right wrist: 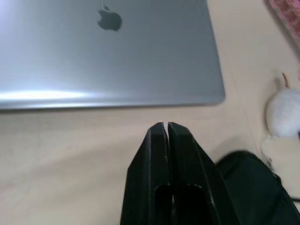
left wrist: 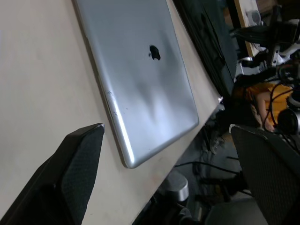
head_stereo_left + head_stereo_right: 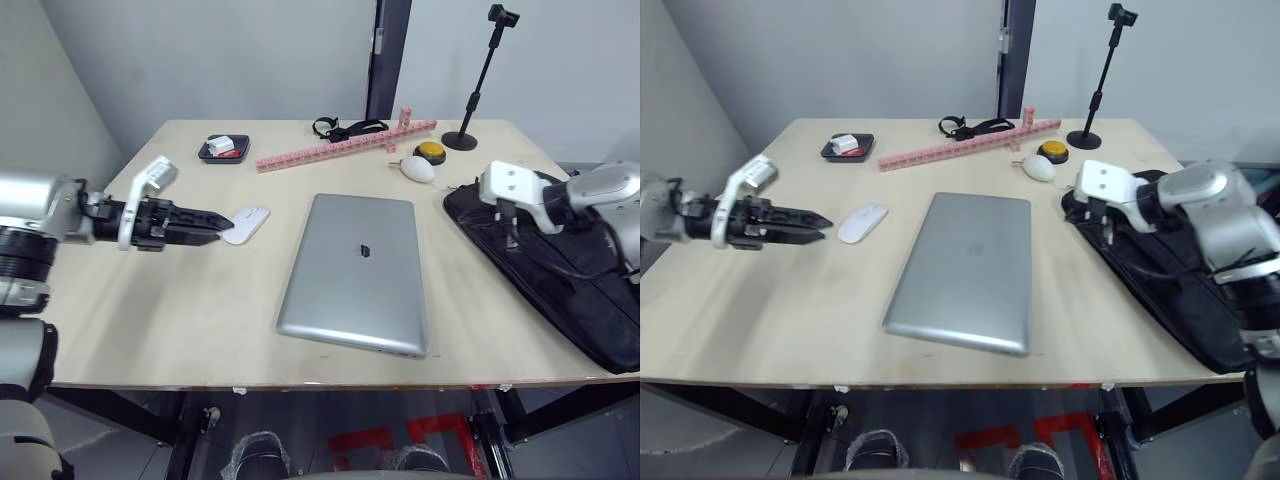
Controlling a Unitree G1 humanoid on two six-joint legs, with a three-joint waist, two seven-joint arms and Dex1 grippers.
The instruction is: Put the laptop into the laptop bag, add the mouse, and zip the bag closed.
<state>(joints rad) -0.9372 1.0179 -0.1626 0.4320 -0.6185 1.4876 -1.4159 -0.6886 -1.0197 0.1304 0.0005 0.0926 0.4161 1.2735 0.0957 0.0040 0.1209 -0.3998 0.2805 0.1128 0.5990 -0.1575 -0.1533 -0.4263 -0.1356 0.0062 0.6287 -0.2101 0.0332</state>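
While your left gripper (image 3: pixel 222 226) reaches flat toward the mouse (image 3: pixel 246 223) (fingers wide apart), your right gripper (image 1: pixel 167 127), pressed together, hangs over the laptop bag (image 3: pixel 560 270).

The left gripper (image 3: pixel 222 224) reaches out level from the left, fingers spread apart. The right gripper (image 1: pixel 167 127) points down, fingers pressed together.

Looking down and forward from head height over the table (image 3: pixel 200 330) in 2 stereo views. Wrist views close and low, both sharing the laptop (image 2: pixel 140 75).
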